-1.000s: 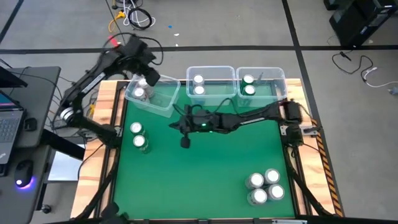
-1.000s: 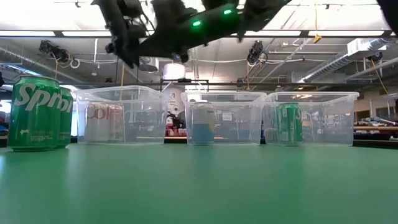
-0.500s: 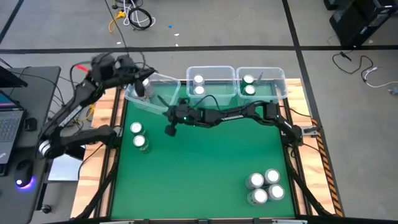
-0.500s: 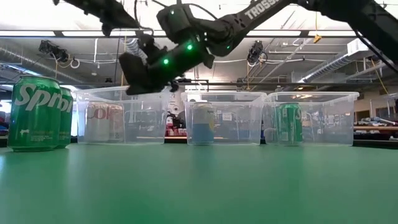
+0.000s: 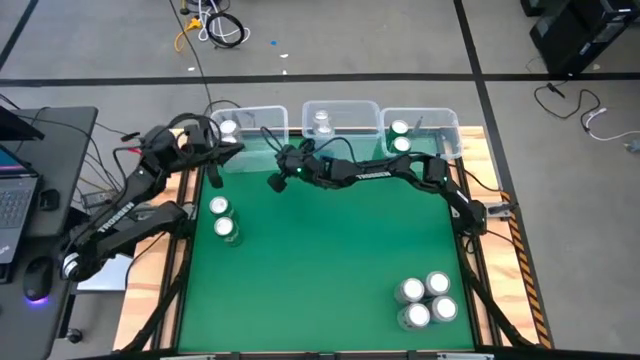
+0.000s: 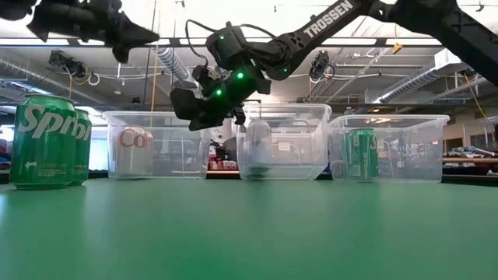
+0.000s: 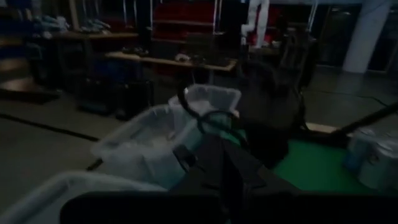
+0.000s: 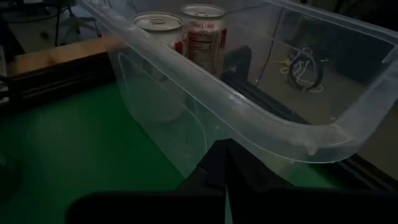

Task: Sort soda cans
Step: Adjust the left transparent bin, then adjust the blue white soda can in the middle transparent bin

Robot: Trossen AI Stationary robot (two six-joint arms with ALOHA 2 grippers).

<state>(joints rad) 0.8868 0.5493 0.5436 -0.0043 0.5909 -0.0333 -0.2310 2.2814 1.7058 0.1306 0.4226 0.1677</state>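
Six soda cans stand unsorted on the green mat point(image 5: 320, 270): a green pair point(image 5: 223, 217) near the left edge and a cluster of four point(image 5: 427, 299) at the near right corner, well apart from the three clear bins along the far edge. The left bin point(image 5: 262, 110) holds two silver cans point(image 8: 186, 28), the middle bin point(image 5: 345, 104) at least one, and the right bin point(image 5: 440, 115) two. The step in hand looks like squaring up the left bin rather than lifting a can. The right gripper point(image 5: 274, 183) reaches right across the table, and its wrist view shows its clenched fingers point(image 8: 225, 158) at the bin's rounded near corner, probably touching the wall, though the clear plastic makes contact hard to confirm. To do this well, it should press low on the wall, slowly and straight towards the far edge. That way the bin slides without tipping or rocking the cans inside, and it ends in line with its neighbours. After that the arm should draw back clear of the rim before going for any can. It holds nothing. The left gripper point(image 5: 214, 165) hangs over the table's left edge just beside the same bin, pinched closed and empty, close to the green pair.
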